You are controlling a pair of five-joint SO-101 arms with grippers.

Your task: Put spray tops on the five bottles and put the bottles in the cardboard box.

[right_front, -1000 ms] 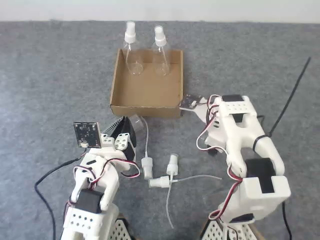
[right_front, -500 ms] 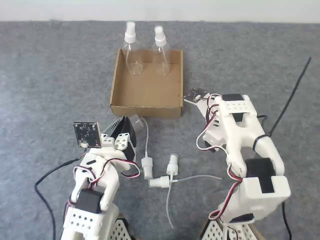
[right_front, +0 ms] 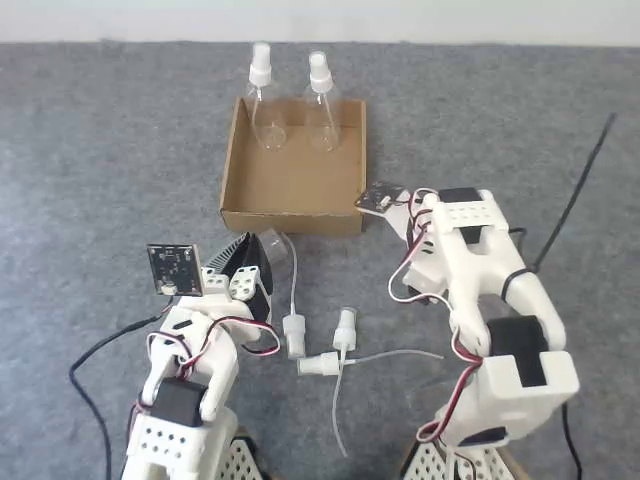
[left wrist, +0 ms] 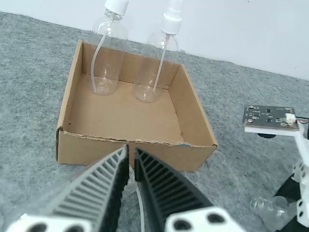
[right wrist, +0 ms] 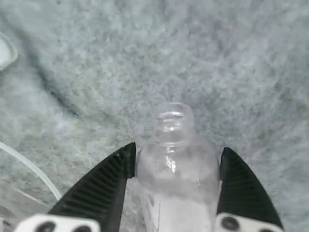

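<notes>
Right gripper (right wrist: 177,150), fingers partly open around an uncapped bottle (right wrist: 171,130), has shifted slightly beside the cardboard box (right_front: 290,218); capping is still pending. Left gripper (left wrist: 131,152), fingers nearly shut, stays put. Two capped bottles (right_front: 262,105) stand boxed.

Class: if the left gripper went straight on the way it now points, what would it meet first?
Most likely the near wall of the cardboard box, straight ahead of the left gripper; depth is hard to judge.
</notes>
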